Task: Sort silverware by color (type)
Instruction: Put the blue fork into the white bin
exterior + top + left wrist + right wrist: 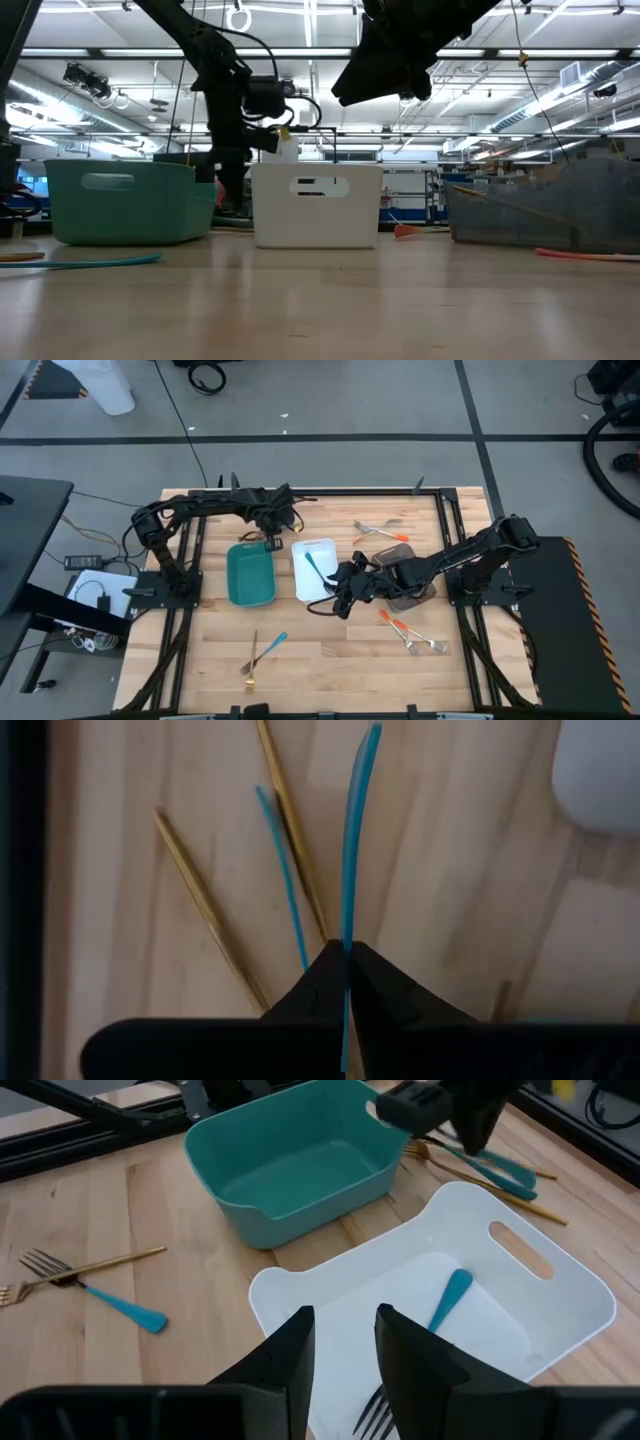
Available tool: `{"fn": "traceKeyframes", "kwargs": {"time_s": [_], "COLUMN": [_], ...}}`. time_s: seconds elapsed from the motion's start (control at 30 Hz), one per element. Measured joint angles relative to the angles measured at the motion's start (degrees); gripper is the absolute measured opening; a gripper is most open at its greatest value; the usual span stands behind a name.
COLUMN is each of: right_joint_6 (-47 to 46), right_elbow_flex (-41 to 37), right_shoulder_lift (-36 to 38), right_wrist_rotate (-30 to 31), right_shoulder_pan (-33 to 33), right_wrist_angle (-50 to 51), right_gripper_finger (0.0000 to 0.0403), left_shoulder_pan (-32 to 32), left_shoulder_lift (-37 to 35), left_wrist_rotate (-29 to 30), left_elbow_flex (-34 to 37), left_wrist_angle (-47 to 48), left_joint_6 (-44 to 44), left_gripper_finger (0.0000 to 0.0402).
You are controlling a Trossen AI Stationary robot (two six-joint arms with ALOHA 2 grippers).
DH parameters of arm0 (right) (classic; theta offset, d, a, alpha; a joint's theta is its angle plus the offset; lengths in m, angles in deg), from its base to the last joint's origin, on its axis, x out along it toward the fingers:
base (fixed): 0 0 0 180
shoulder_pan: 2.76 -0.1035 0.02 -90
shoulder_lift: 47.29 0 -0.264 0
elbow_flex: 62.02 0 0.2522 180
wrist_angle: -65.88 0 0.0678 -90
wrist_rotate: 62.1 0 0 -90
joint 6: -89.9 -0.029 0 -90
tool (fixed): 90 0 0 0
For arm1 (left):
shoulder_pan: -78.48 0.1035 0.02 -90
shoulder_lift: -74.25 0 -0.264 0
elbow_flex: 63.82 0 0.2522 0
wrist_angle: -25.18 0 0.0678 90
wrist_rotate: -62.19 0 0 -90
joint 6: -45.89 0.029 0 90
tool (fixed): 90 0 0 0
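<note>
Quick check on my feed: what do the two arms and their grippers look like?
Both arms are matte black and jointed, with black cables looping along them. The left gripper has two dark fingers tapering to wedge-shaped tips. The right gripper has two broader, flat black fingers. No markings show.

The left arm reaches across the table's far edge, its gripper (pixel 272 540) pinched closed. The right arm stretches toward the table's middle, its gripper (pixel 340 597) with fingers parted.
</note>
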Motion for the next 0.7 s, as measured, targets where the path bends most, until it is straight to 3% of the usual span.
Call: {"fn": "traceKeyframes", "kwargs": {"time_s": [0.37,0.5,0.7], "right_joint_6": [0.0,0.2,0.4], "right_elbow_flex": [0.0,0.0,0.0], "right_shoulder_lift": [0.0,0.0,0.0], "right_wrist_rotate": [0.0,0.0,0.0], "right_shoulder_pan": [0.0,0.0,0.0], "right_wrist_angle": [0.1,0.1,0.1], "right_gripper_finger": [0.0114,0.0114,0.0114], "left_shoulder_pan": [0.4,-0.4,-2.1], "left_shoulder_lift": [-3.6,-3.9,-3.9], "left_wrist_rotate": [-1.5,-1.4,3.7], "left_elbow_flex": [-4.3,-4.6,-4.6], "left_wrist_angle": [1.7,2.2,0.3], "left_joint_6": [0.8,6.1,12.0], "left_gripper_finger": [0.0015,0.0015,0.0015]}}
